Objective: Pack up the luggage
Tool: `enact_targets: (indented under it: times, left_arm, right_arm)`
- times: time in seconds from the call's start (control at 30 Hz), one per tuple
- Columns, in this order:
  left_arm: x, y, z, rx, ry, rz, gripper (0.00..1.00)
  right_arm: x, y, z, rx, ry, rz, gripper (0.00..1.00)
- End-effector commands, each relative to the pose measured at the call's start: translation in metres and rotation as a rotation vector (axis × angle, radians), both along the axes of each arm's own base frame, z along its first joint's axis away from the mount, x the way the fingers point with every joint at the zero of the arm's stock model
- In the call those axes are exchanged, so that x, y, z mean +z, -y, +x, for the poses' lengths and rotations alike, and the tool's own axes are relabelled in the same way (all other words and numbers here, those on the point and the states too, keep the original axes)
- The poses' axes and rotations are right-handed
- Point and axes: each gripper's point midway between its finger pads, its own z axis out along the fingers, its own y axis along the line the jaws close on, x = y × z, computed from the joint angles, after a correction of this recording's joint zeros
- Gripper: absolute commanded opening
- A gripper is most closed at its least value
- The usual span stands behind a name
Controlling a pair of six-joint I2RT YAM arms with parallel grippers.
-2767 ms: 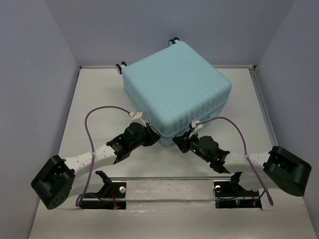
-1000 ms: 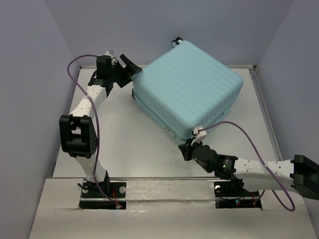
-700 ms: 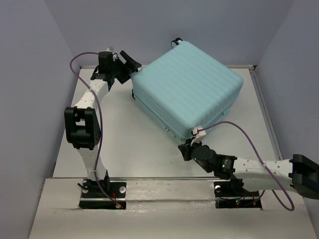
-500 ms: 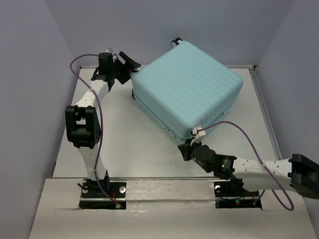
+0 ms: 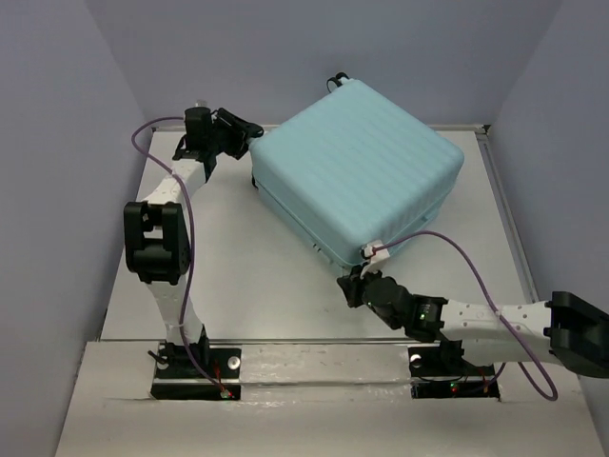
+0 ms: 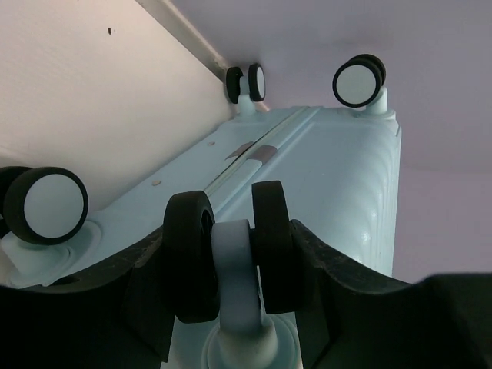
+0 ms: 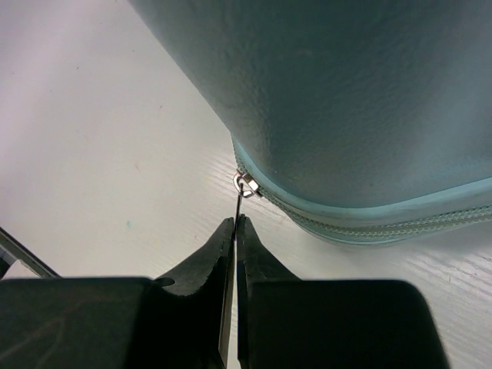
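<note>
Aqua-blue hard shell, ribbed in straight bands across its broad top face: the luggage [image 5: 357, 167] lies flat and shut on the white tabletop [image 5: 238, 267]. It is turned at an angle and fills the centre and far part. Corners are rounded. Up close in the right wrist view the side wall has a fine pebbled grain.

The left gripper [image 5: 245, 133] is at the luggage's far-left corner, w/ its arm reaching up the left side of the tabletop. In its wrist view the black fingers [image 6: 142, 284] stand either side of a twin caster [image 6: 231, 246] — two black rubbery discs on a pale blue plastic stem. By the look they press on both discs, so it is clamped on the caster. More wheels [image 6: 46, 206], black-rimmed w/ flat white hubs, stick out of the same end face.

The right gripper [image 5: 354, 284] sits low, just off the luggage's near corner. Its tapered fingers are pressed tight together — pinching a thin metal zip pull [image 7: 239, 204]. The pull's small ring hooks on at the zip [image 7: 346, 221], a pale toothed band running round the shell btwn its two halves. A purple cable [image 5: 461, 252] loops over the right arm.
</note>
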Motion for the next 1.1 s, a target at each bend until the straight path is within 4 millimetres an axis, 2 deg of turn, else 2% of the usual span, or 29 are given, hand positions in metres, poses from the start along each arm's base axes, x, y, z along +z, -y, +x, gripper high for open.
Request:
enact_targets:
  times: [0.0,0.07,0.1,0.13,0.17,0.2,0.23,0.3,0.33,0.37,0.4,0.43,0.47,0.5,0.53,0.57,0.6,0.63,0.67,0.7,0.73,0.8,0.83,0.87,0.9,0.93,1.0,1.07]
  left_arm:
    - [0.073,-0.009,-0.002,0.014,0.261,0.004,0.06]
    - [0.075,-0.029,-0.008,0.079,0.293,0.045,0.06]
    - [0.073,-0.029,-0.014,0.077,0.295,0.053,0.06]
    - [0.074,-0.045,-0.016,0.121,0.304,0.07,0.06]
    - [0.088,-0.053,-0.027,0.145,0.34,0.079,0.06]
    - [0.069,-0.062,-0.037,0.164,0.318,0.102,0.06]
    - [0.085,-0.091,-0.049,0.238,0.355,0.122,0.06]
    - [0.078,-0.111,-0.067,0.289,0.352,0.136,0.06]
    - [0.058,-0.118,-0.08,0.301,0.325,0.14,0.06]
    - [0.069,-0.13,-0.094,0.332,0.358,0.155,0.06]
    - [0.067,-0.134,-0.103,0.341,0.359,0.165,0.06]
    - [0.045,-0.135,-0.116,0.342,0.322,0.176,0.06]
    - [0.058,-0.132,-0.133,0.34,0.365,0.183,0.06]
    - [0.034,-0.128,-0.147,0.327,0.318,0.188,0.06]
    - [0.047,-0.124,-0.165,0.321,0.369,0.196,0.06]
    - [0.042,-0.122,-0.176,0.313,0.369,0.201,0.06]
    - [0.013,-0.116,-0.191,0.295,0.309,0.202,0.06]
    - [0.009,-0.11,-0.202,0.277,0.313,0.196,0.06]
    - [0.013,-0.1,-0.218,0.255,0.337,0.193,0.06]
    - [-0.005,-0.094,-0.229,0.237,0.304,0.19,0.06]
    - [0.003,-0.087,-0.241,0.222,0.345,0.181,0.06]
    - [-0.006,-0.076,-0.253,0.196,0.337,0.158,0.06]
    - [-0.021,-0.065,-0.262,0.16,0.305,0.151,0.06]
    - [-0.02,-0.058,-0.268,0.138,0.318,0.145,0.06]
    - [-0.025,-0.049,-0.273,0.109,0.307,0.139,0.06]
    - [-0.032,-0.036,-0.282,0.061,0.292,0.133,0.06]
    - [-0.037,-0.023,-0.291,0.019,0.284,0.128,0.06]
    - [-0.039,-0.009,-0.302,-0.028,0.28,0.122,0.06]
  right_arm:
    - [0.019,-0.03,-0.016,0.114,-0.009,0.057,0.07]
    - [0.028,-0.037,-0.009,0.099,0.016,0.055,0.07]
    - [0.037,-0.039,-0.006,0.093,0.033,0.066,0.07]
    - [0.042,-0.043,-0.003,0.086,0.046,0.064,0.07]
    - [0.042,-0.045,0.002,0.066,0.057,0.045,0.07]
    - [0.048,-0.047,0.009,0.057,0.08,0.028,0.07]
    - [0.059,-0.057,0.012,0.068,0.094,0.036,0.07]
    - [0.069,-0.061,0.021,0.076,0.102,0.047,0.07]
    - [0.073,-0.057,0.035,0.054,0.11,0.05,0.07]
    - [0.08,-0.06,0.038,0.078,0.112,0.082,0.07]
    - [0.082,-0.058,0.044,0.082,0.112,0.097,0.07]
    - [0.083,-0.045,0.062,0.042,0.111,0.109,0.07]
    - [0.086,-0.045,0.065,0.06,0.11,0.122,0.07]
    - [0.089,-0.038,0.076,0.043,0.123,0.116,0.07]
    - [0.091,-0.037,0.079,0.045,0.131,0.11,0.07]
    - [0.095,-0.04,0.077,0.067,0.138,0.111,0.07]
    - [0.099,-0.044,0.079,0.077,0.146,0.108,0.07]
    - [0.097,-0.047,0.079,0.085,0.141,0.105,0.07]
    - [0.095,-0.057,0.071,0.142,0.115,0.133,0.07]
    - [0.091,-0.065,0.064,0.179,0.096,0.155,0.07]
    - [0.079,-0.087,0.045,0.247,0.075,0.174,0.07]
    - [0.055,-0.116,0.018,0.308,0.031,0.137,0.07]
    - [0.065,-0.144,0.009,0.347,0.044,0.146,0.07]
    - [0.033,-0.165,-0.002,0.38,0.007,0.073,0.07]
    - [0.03,-0.183,-0.02,0.427,0.006,0.057,0.07]
    - [0.033,-0.196,-0.016,0.429,0.008,0.064,0.07]
    - [0.04,-0.193,-0.013,0.409,0.022,0.073,0.07]
    - [0.036,-0.167,0.004,0.36,0.03,0.043,0.07]
